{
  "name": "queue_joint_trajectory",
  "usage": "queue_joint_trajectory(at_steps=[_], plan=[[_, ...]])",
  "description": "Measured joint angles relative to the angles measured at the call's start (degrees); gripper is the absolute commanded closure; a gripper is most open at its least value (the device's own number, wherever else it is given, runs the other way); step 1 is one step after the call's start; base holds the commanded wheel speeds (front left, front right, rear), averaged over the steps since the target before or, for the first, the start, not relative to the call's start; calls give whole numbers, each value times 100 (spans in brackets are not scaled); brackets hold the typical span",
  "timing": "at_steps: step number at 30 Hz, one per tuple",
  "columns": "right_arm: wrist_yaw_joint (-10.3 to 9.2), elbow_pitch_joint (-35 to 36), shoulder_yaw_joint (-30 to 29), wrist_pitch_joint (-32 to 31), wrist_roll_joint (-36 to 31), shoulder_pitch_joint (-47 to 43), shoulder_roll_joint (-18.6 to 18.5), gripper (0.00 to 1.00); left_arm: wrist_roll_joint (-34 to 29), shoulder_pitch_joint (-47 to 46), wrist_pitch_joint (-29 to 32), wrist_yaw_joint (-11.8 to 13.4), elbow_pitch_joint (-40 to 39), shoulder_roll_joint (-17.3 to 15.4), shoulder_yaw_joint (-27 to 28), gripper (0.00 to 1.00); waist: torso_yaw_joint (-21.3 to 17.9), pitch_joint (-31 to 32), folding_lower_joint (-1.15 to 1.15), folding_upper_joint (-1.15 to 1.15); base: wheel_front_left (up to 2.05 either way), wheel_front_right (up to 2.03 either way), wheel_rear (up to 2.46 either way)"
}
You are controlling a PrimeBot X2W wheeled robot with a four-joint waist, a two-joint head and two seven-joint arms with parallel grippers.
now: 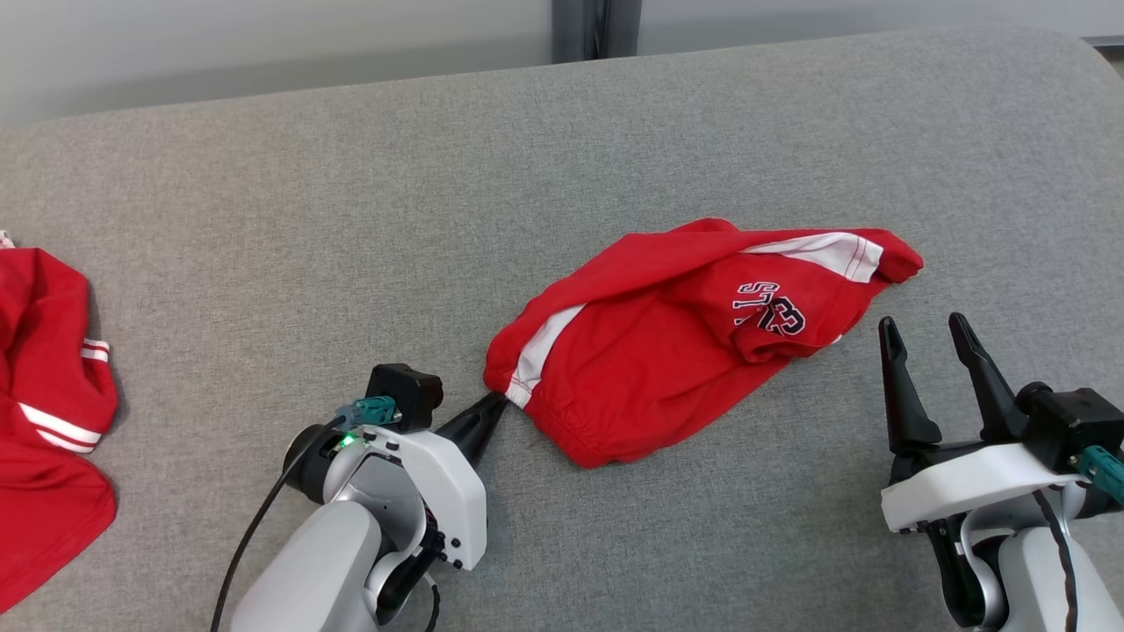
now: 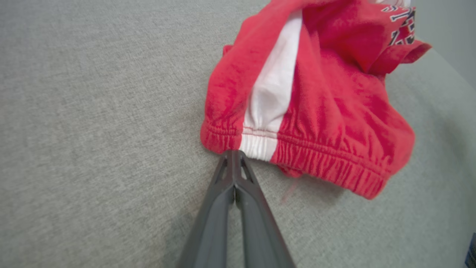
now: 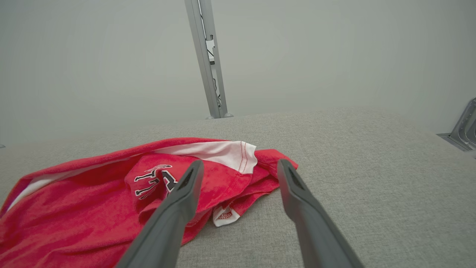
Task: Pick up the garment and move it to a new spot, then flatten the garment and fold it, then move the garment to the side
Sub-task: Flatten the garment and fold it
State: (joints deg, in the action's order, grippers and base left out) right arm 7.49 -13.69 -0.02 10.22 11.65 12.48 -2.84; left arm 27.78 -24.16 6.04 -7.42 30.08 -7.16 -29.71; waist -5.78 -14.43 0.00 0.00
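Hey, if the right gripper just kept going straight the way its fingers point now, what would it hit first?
Most likely nothing close by: the open right gripper points almost level, over the red garment towards the wall. Its height above the grey cushion is hard to judge.

Your garment (image 1: 650,369) was soft, matt red fleecy cloth with smoother white panels and a gathered elastic hem. The table (image 1: 351,219) wore coarse grey woven fabric. Your left pincer (image 1: 500,402) and right pincer (image 1: 927,338) had matt dark plastic fingers on glossy white plastic shells.
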Motion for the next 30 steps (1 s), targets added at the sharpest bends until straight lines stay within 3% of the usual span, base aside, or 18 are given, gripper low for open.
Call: queue_joint_trajectory(at_steps=[16, 17, 18, 19, 30], plan=[[0, -57, -75, 46, -9, 16, 1, 0, 111, -76, -554, 77, 7, -109, -69, 100, 99, 98, 0, 0, 0, 0, 0], [0, -56, -78, 45, -11, 12, 1, 0, 120, -56, -619, 114, -38, -114, -36, 85, 115, 115, 0, 0, 0, 0, 0], [0, -53, -87, 40, -21, 4, 1, 0, 137, -18, -725, 177, -104, -114, 16, 54, 135, 133, 0, 0, 0, 0, 0], [0, -47, -94, 38, -27, -7, 1, 0, 148, 31, -843, 256, -174, -122, 79, 0, 156, 154, 0, 0, 0, 0, 0], [0, 57, -177, -83, -121, -162, 3, 0, 66, 536, -1974, 1099, -1087, -420, 877, 0, 472, 431, 0, 0, 0, 0, 0]])
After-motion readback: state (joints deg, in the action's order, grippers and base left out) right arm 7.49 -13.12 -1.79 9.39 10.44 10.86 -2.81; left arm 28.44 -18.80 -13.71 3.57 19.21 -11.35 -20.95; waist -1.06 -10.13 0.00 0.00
